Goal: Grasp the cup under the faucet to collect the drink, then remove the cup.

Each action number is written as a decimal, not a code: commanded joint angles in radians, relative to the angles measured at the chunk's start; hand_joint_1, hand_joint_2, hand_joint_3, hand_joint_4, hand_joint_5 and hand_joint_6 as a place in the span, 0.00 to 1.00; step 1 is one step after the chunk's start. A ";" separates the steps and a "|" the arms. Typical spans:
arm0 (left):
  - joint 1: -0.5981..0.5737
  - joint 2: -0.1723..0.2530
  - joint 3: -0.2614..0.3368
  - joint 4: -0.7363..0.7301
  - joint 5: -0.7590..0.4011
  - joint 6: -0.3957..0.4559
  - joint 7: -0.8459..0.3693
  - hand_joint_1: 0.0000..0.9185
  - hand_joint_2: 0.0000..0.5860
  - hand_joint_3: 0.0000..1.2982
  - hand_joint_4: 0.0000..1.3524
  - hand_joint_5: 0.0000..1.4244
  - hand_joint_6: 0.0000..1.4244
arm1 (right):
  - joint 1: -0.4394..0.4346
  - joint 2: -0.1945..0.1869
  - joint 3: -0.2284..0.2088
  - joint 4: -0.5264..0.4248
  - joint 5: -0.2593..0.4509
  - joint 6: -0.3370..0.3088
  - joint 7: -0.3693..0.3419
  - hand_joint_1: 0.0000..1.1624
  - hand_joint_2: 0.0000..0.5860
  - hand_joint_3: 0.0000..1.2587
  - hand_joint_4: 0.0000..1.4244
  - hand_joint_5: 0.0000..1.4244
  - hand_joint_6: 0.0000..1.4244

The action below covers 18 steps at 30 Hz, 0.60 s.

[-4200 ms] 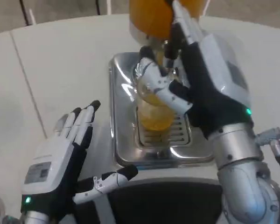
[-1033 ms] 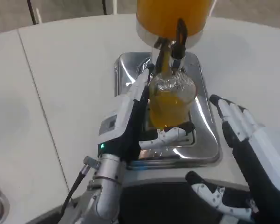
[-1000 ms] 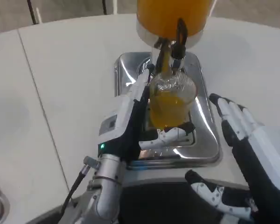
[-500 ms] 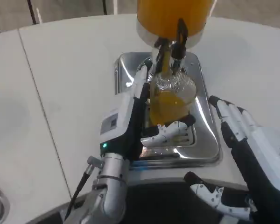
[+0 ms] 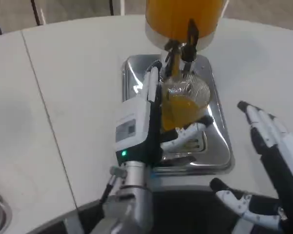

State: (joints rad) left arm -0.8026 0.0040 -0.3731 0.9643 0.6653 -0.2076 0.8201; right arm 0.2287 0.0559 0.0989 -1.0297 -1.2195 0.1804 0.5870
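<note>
1. On the steel drip tray (image 5: 219,146) of the drink dispenser (image 5: 183,19), the clear cup (image 5: 185,105) stands under the faucet (image 5: 180,51), roughly half full of orange drink.
2. The left robot hand (image 5: 154,124) is just starting to close around the cup from its left side, thumb across the front low down, apparently to steady it below the spout and be ready to draw it away.
3. The right robot hand (image 5: 271,161) hangs over the bench (image 5: 68,92) right of the tray, fingers apart, holding nothing, probably waiting.
4. The dispenser's top is cut off, the left fingers behind the cup are hidden, and whether drink is running from the faucet is unclear.
</note>
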 commanded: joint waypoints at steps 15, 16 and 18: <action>-0.072 -0.109 0.046 0.204 -0.069 0.012 0.261 0.38 0.15 0.80 0.89 0.98 1.00 | -0.021 0.060 -0.033 -0.018 -0.053 0.013 0.073 0.56 0.57 0.00 0.00 0.00 0.13; -0.073 -0.108 0.047 0.205 -0.071 0.001 0.263 0.39 0.15 0.81 0.91 0.99 1.00 | -0.024 0.056 -0.033 -0.018 -0.054 0.017 0.081 0.56 0.57 0.00 0.00 0.00 0.13; -0.074 -0.106 0.048 0.205 -0.074 -0.015 0.266 0.40 0.16 0.82 0.91 0.99 1.00 | -0.030 0.056 -0.031 -0.017 -0.058 0.027 0.086 0.56 0.57 0.00 0.00 0.00 0.13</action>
State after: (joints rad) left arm -0.8870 -0.0636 -0.3311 1.1508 0.6153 -0.2055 1.0848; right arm 0.2059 0.0627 0.0639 -1.0307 -1.2684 0.1920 0.6605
